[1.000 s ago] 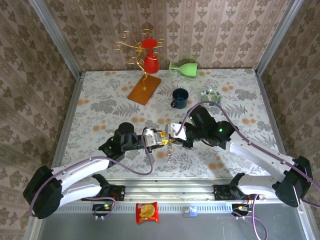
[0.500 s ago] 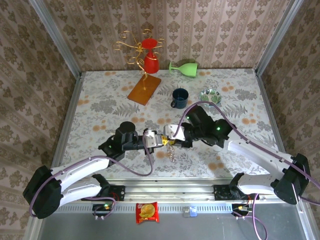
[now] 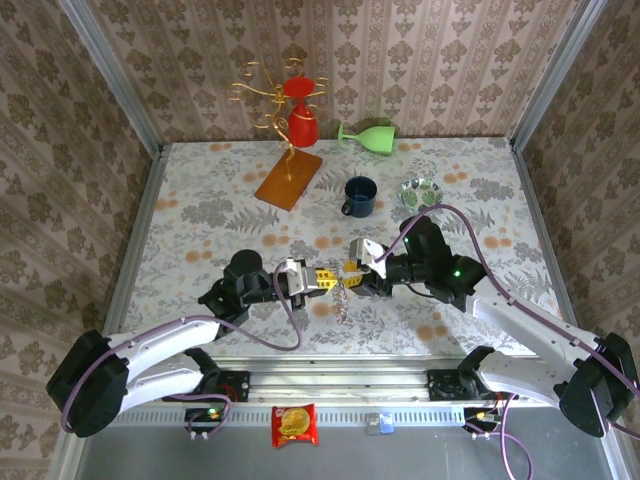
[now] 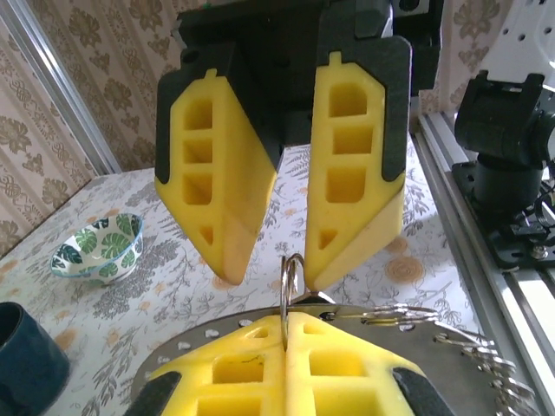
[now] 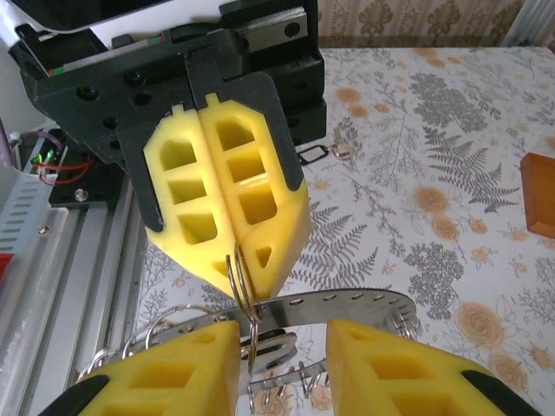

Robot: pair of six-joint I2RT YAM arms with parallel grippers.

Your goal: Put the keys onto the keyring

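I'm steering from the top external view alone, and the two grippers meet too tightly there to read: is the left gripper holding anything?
Observer: Yes. Left wrist view: the left gripper is shut on a thin wire ring standing upright between its fingertips.
Operator: And the right gripper?
Observer: Right wrist view: the right gripper is open, with that ring in the gap between its fingers.
Operator: Anything loose on the table?
Observer: What looks like a small key with a black oval loop lies beyond the left gripper.

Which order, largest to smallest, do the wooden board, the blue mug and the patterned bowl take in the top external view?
1. wooden board
2. blue mug and patterned bowl: they look about alike, so I leave them unranked.
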